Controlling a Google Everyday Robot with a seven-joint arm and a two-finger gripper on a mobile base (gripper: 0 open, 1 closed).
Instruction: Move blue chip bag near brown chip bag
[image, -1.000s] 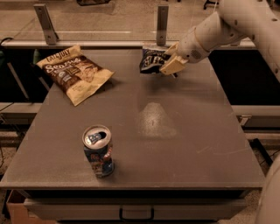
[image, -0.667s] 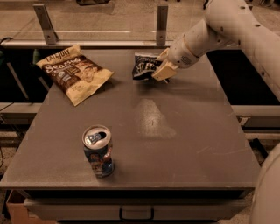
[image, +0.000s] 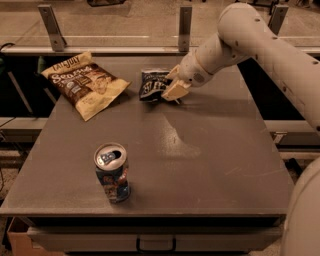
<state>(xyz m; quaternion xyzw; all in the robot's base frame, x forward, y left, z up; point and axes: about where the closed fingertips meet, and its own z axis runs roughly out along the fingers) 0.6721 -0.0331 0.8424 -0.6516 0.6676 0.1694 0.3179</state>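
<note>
Your tool sits over the far middle of the desk, letting go of the right edge of the blue chip bag. The bag hangs out to the left of the fingers, with its white lettering facing the camera. Gripping it by the edge made sense: a crinkly bag offers little else to clamp, and this hold left the body of the bag leading the way toward its target. The bag rides low, and you cannot tell whether its lower edge is brushing the desk or just clear of it. The brown chip bag lies flat at the far left of the desk, tilted so that one corner points toward the blue one. The two are near each other but apart, with a strip of bare desk showing between them. The arm reaches in from the right at a slant, which keeps the wrist behind the load and off the brown bag. My read is that you are at the end of the carry and the gap is nearly closed. Finishing the release should do it. Mind that the blue bag does not shove the brown one when it comes down. The drink can stands upright near the front left, well away from this path.
</note>
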